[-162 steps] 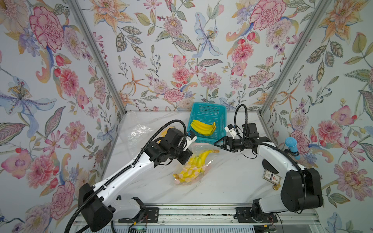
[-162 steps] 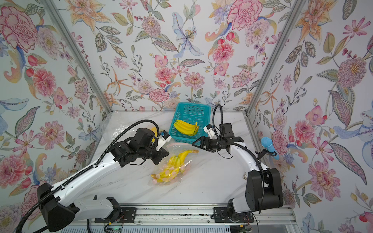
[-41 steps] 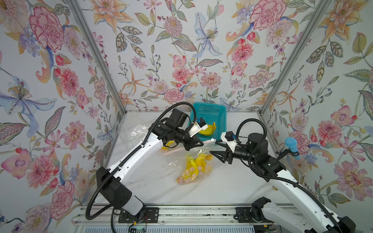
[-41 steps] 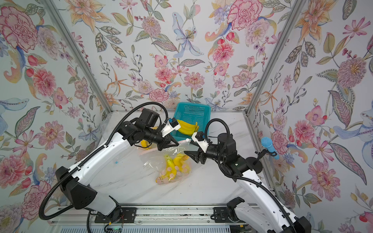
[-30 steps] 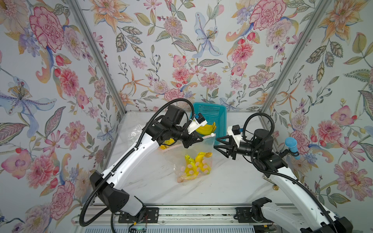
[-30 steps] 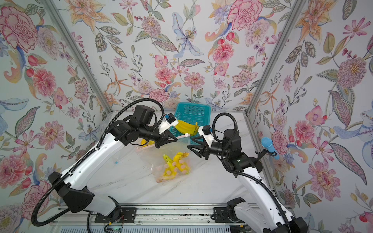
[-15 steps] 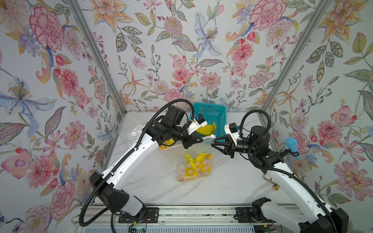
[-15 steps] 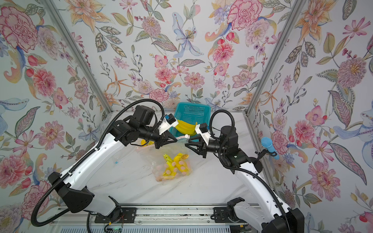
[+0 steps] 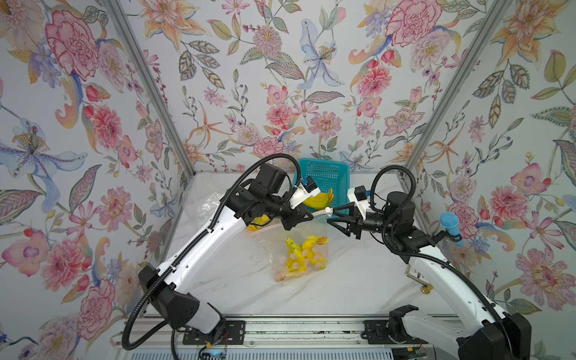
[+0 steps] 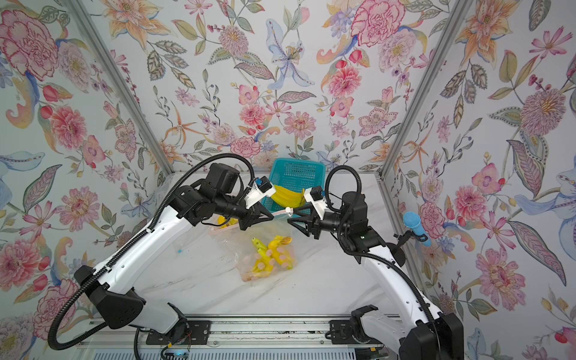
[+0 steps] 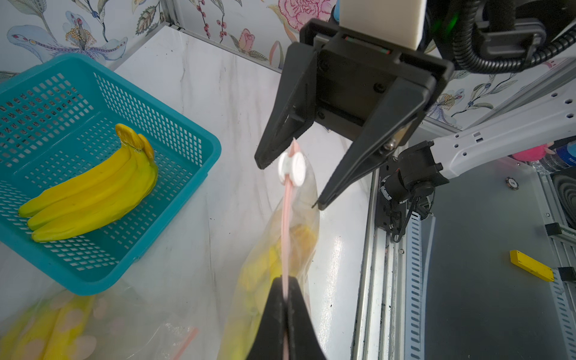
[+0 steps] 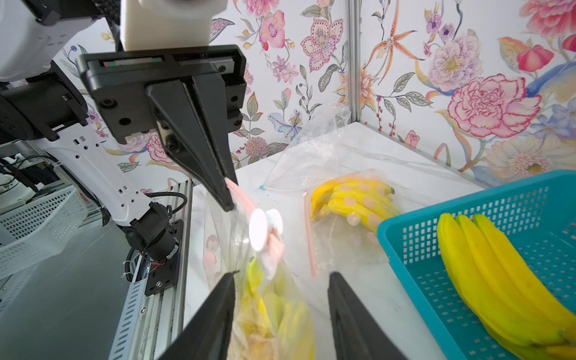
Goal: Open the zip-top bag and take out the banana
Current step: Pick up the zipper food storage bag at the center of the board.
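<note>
Legible text, labels, brands, numbers: none.

1. Small framed card [image 9: 416,274], lying on the marble tabletop [image 9: 343,290] at its right-hand edge, seen in a top view. The print is too small to read.
2. Blue bottle label [image 11: 565,157], at the frame edge in the left wrist view. The white lettering is cut off and unreadable.
3. Round dark token [image 11: 512,183] on a grey surface. Its marking is blurred.
</note>
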Controlling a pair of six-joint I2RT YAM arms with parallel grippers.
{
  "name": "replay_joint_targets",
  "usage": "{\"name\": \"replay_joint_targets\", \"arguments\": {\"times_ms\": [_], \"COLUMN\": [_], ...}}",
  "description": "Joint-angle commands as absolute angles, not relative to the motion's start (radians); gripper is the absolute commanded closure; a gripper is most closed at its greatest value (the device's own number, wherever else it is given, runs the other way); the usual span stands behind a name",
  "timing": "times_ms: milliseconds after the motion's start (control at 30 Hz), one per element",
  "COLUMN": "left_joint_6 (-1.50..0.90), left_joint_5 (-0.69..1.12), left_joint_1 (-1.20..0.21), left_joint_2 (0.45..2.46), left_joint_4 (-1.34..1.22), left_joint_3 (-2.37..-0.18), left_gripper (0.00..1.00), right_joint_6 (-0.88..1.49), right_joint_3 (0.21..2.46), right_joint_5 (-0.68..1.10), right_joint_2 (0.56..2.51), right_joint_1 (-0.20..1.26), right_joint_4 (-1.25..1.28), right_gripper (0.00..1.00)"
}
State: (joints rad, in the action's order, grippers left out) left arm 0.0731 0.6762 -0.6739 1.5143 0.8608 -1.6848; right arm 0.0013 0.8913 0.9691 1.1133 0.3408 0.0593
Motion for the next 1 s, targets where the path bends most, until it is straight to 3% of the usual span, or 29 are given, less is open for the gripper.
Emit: {"name": "replay_joint_targets", "arguments": {"times_ms": [0, 200, 333, 433, 600, 800, 967], "left_joint_6": [0.095, 0.097, 0.098, 0.098, 0.094, 0.092, 0.094], "left_joint_5": [0.678, 0.669, 0.655, 0.643, 0.635, 0.634, 0.633], "left_joint_1": [-0.683, -0.683, -0.683, -0.683, -0.683, -0.683, -0.683], "left_joint_2": [1.497, 1.501, 1.505, 1.506, 1.509, 1.512, 1.514], "left_joint_4": [0.880, 0.884, 0.891, 0.894, 0.897, 0.899, 0.900], "left_joint_3": [-1.710, -1.711, -1.712, -1.715, -1.716, -1.721, -1.728], "left_gripper": [1.00, 1.00, 1.00, 1.00, 1.00, 1.00, 1.00], "right_joint_6": [-0.007, -0.010, -0.009, -0.012, -0.010, -0.009, -0.005], "right_joint_3": [0.929, 0.945, 0.946, 0.941, 0.925, 0.910, 0.899], "right_joint_5": [1.037, 1.063, 1.064, 1.063, 1.057, 1.051, 1.047], "right_joint_2": [1.120, 1.125, 1.118, 1.111, 1.096, 1.082, 1.083], "right_joint_1": [0.349, 0.358, 0.358, 0.358, 0.360, 0.360, 0.373], "right_joint_4": [0.109, 0.111, 0.106, 0.098, 0.097, 0.093, 0.091], "right_gripper": [0.50, 0.56, 0.64, 0.76, 0.82, 0.80, 0.67]}}
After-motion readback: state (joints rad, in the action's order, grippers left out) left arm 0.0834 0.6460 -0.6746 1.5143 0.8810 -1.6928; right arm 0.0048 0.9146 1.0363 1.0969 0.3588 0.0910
